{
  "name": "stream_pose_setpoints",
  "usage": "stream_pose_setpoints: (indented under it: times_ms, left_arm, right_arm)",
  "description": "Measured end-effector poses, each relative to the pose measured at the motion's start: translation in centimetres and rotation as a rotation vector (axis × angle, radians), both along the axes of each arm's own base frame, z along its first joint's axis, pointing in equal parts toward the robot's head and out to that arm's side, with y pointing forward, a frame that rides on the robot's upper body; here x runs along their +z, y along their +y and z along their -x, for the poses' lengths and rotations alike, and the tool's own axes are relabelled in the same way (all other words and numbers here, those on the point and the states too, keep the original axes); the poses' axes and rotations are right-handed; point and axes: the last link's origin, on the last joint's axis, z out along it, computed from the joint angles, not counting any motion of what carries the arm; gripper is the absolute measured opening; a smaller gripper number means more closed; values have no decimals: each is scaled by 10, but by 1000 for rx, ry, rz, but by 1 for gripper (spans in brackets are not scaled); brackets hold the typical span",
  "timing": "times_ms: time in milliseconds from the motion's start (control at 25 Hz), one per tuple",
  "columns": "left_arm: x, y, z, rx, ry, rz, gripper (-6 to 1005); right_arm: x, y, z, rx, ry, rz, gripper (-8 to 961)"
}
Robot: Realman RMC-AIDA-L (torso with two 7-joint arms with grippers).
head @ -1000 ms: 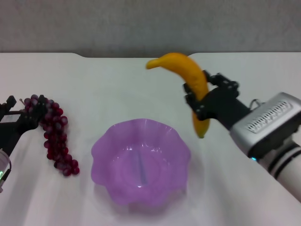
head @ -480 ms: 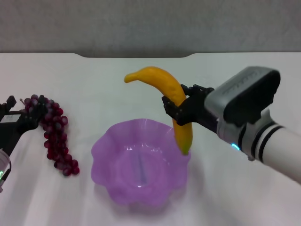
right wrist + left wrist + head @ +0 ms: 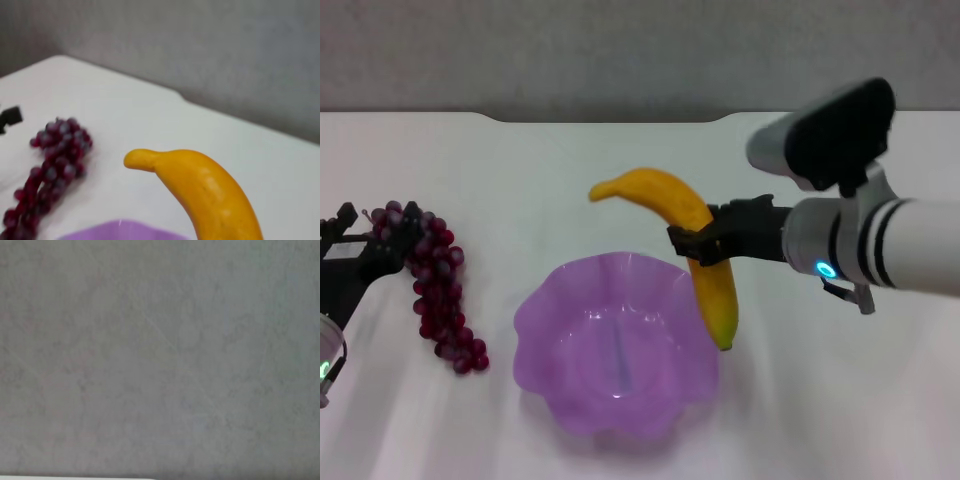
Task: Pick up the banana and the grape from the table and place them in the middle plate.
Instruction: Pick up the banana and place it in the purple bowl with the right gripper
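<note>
My right gripper (image 3: 698,243) is shut on the banana (image 3: 692,232) and holds it in the air above the right rim of the purple plate (image 3: 560,315), lower end hanging down by the rim. The banana also shows in the right wrist view (image 3: 210,192), with the plate's edge (image 3: 120,231) below it. The grape bunch (image 3: 435,282) lies on the white table (image 3: 550,180) left of the plate; it also shows in the right wrist view (image 3: 52,165). My left gripper (image 3: 360,250) sits at the far left, in the air well above the grapes, fingers apart and empty.
A grey wall (image 3: 620,50) stands behind the table's notched far edge. The left wrist view shows only grey wall (image 3: 160,360). White tabletop runs around the plate on all sides.
My right arm has carried the banana left and down, from beside the plate's far right to over its right rim, and the wrist has turned. The left arm and grapes have not moved.
</note>
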Motion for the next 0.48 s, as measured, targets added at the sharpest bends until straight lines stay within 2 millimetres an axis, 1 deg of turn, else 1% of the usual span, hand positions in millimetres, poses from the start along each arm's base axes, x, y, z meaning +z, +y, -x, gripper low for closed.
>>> stream_pose_setpoints:
  times_ms: [200, 320, 360, 400, 480]
  left_arm:
    - [-1, 1, -2, -4, -2, 1, 883]
    - [-1, 3, -3, -9, -1, 1, 883]
    - [-1, 3, -4, -9, -1, 1, 883]
    - [-1, 3, -4, -10, -2, 2, 883]
    - [-1, 3, -4, -11, -3, 2, 883]
  right_arm:
    - [-5, 9, 16, -21, -42, 105, 522]
    - [-11, 13, 18, -27, -63, 128, 522]
    - [-16, 15, 18, -36, -76, 151, 522]
    - [-16, 15, 18, -36, -76, 151, 522]
    - [-23, 16, 19, -44, -92, 180, 521]
